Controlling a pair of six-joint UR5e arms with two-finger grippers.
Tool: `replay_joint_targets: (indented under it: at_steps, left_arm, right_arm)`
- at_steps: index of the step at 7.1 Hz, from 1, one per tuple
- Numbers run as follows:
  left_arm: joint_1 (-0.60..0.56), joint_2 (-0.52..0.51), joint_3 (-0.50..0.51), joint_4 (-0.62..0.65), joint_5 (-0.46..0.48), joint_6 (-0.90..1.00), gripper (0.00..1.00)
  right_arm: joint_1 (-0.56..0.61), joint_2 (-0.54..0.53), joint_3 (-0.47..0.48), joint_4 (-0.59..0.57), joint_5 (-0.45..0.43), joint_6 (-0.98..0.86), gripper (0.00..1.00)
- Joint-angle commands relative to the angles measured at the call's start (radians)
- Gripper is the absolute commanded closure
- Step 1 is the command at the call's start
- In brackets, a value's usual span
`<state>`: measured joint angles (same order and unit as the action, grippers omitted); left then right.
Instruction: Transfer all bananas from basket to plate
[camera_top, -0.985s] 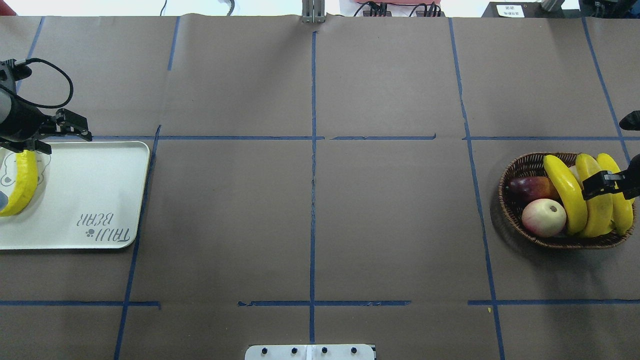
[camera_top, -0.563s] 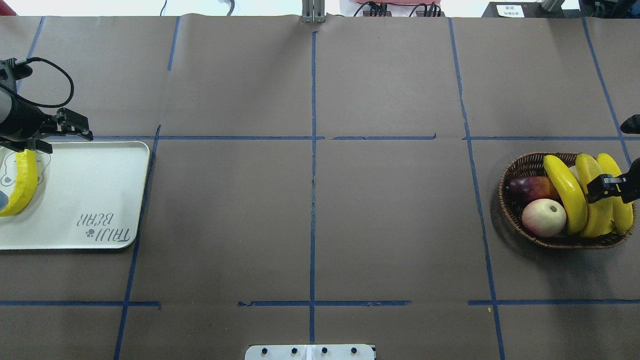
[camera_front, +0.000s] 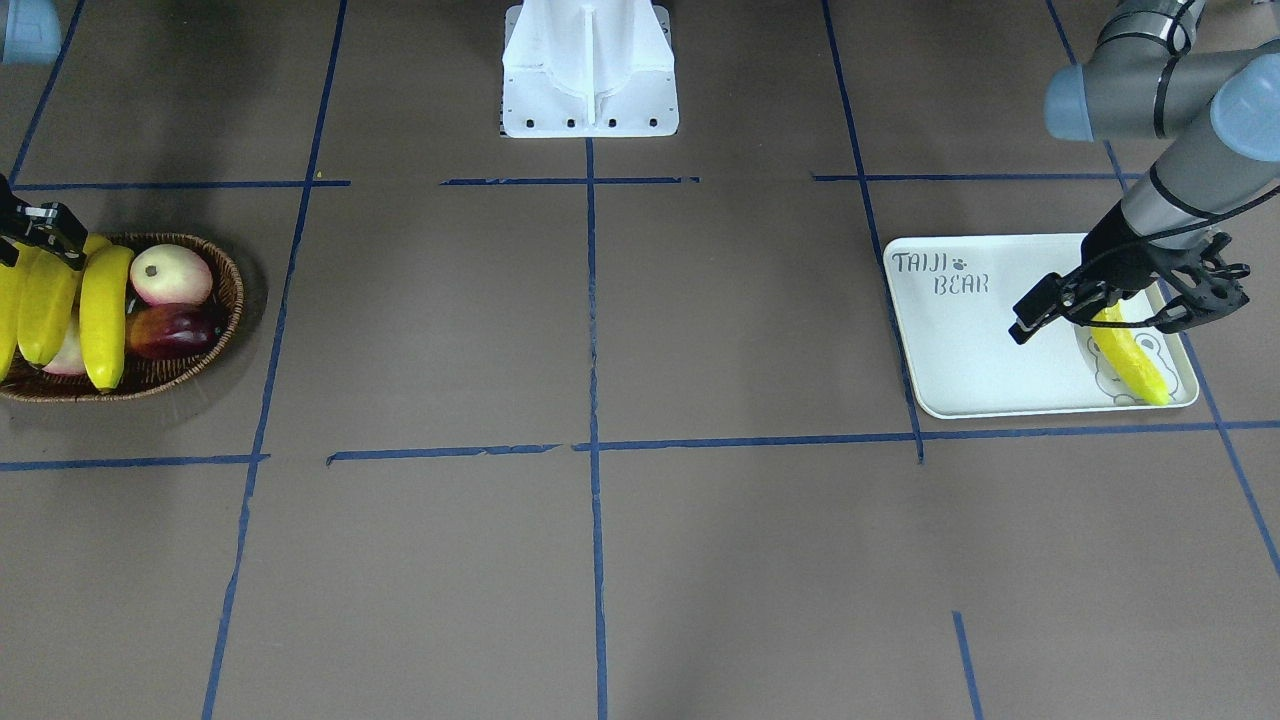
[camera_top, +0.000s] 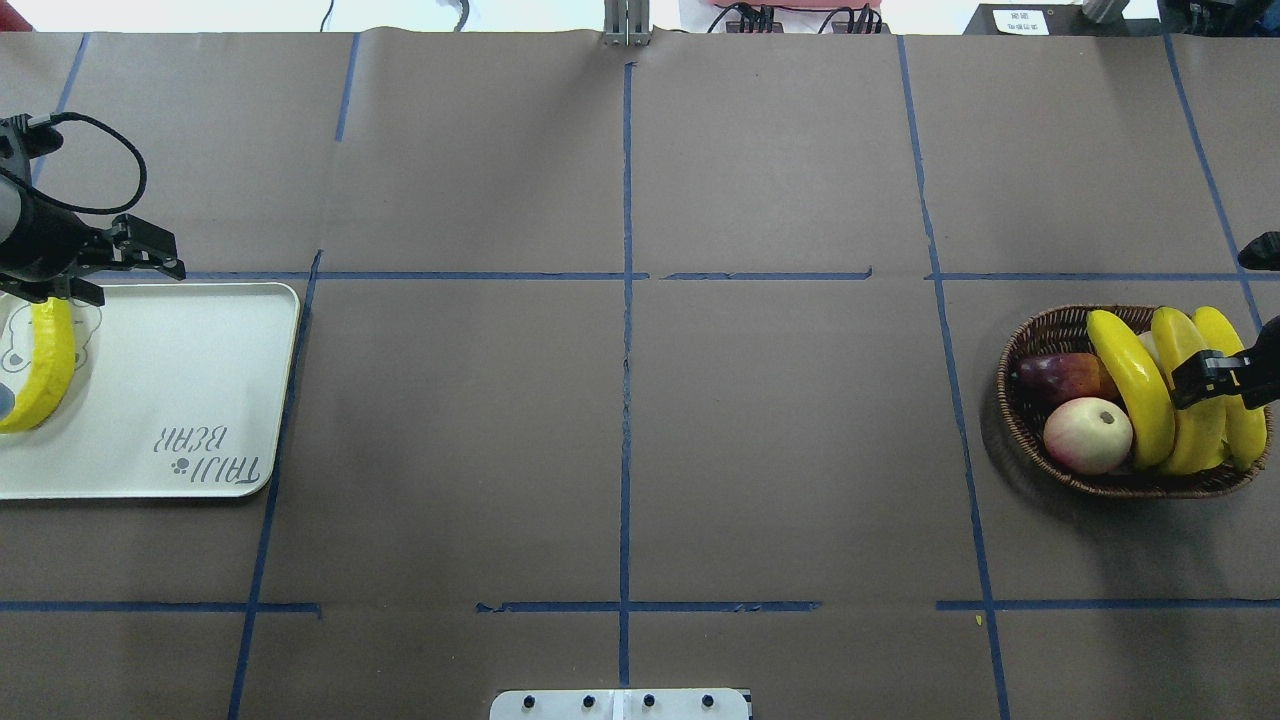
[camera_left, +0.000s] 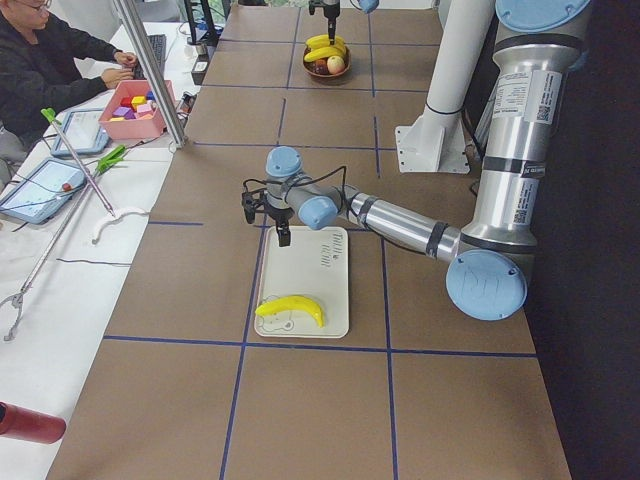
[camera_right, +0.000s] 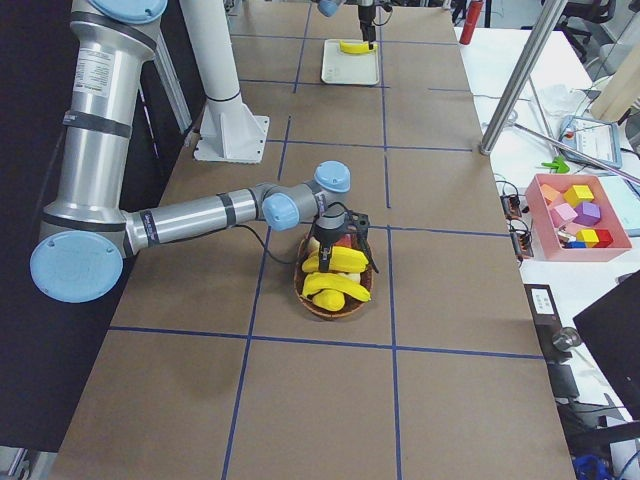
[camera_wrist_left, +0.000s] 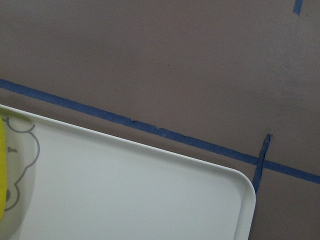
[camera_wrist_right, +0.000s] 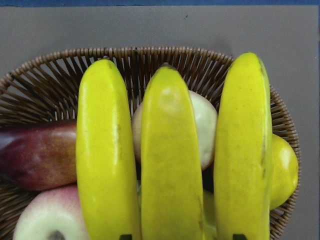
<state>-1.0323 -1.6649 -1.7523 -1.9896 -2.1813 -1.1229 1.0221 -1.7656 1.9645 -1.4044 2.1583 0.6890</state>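
Three yellow bananas (camera_top: 1130, 390) (camera_top: 1187, 425) (camera_top: 1240, 425) lie side by side in the brown wicker basket (camera_top: 1030, 340) at the table's right. My right gripper (camera_top: 1225, 378) hovers open just above them. In the right wrist view its tips straddle the middle banana (camera_wrist_right: 170, 160), with the others (camera_wrist_right: 105, 160) (camera_wrist_right: 242, 150) on either side. A fourth banana (camera_top: 45, 365) rests on the white plate (camera_top: 180, 370) over the bear drawing. My left gripper (camera_top: 105, 272) hangs open and empty over the plate's far edge, above that banana's end (camera_front: 1130, 360).
A pale apple (camera_top: 1088, 435) and a dark red fruit (camera_top: 1065, 375) share the basket, with a pale fruit (camera_wrist_right: 205, 120) under the bananas. The robot's white base (camera_front: 590, 70) stands mid-table. A person (camera_left: 50, 60) sits at a side table with a pink block box (camera_left: 135, 105).
My right gripper has shifted slightly rightward over the bananas and then held still. The left gripper has barely moved above the plate.
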Motion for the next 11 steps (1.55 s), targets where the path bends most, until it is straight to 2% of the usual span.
replay_joint_targets:
  at_steps: [1, 4, 6, 7, 9, 11]
  left_arm:
    - [0.000, 0.001, -0.001, 0.000, 0.000, 0.000, 0.01]
    - [0.000, 0.001, -0.001, 0.000, 0.000, 0.000, 0.01]
    - [0.003, -0.001, 0.000, 0.000, 0.000, 0.000, 0.01]
    - [0.003, -0.001, 0.000, 0.000, 0.000, 0.000, 0.01]
    - [0.003, -0.001, 0.000, 0.000, 0.000, 0.000, 0.01]
    - [0.000, 0.004, 0.000, 0.000, 0.000, 0.000, 0.01]
  right_arm:
    - [-0.011, 0.002, -0.001, -0.001, 0.000, 0.001, 0.25]
    - [-0.017, 0.000, 0.001, -0.004, 0.000, 0.001, 0.28]
    - [-0.016, 0.000, -0.001, -0.004, 0.000, 0.000, 0.77]
    - [-0.016, 0.000, 0.001, -0.004, 0.000, 0.000, 0.98]
    - [-0.013, 0.000, 0.016, 0.001, 0.000, -0.003, 0.99]
    - [0.076, -0.081, 0.189, -0.005, 0.000, -0.012, 1.00]
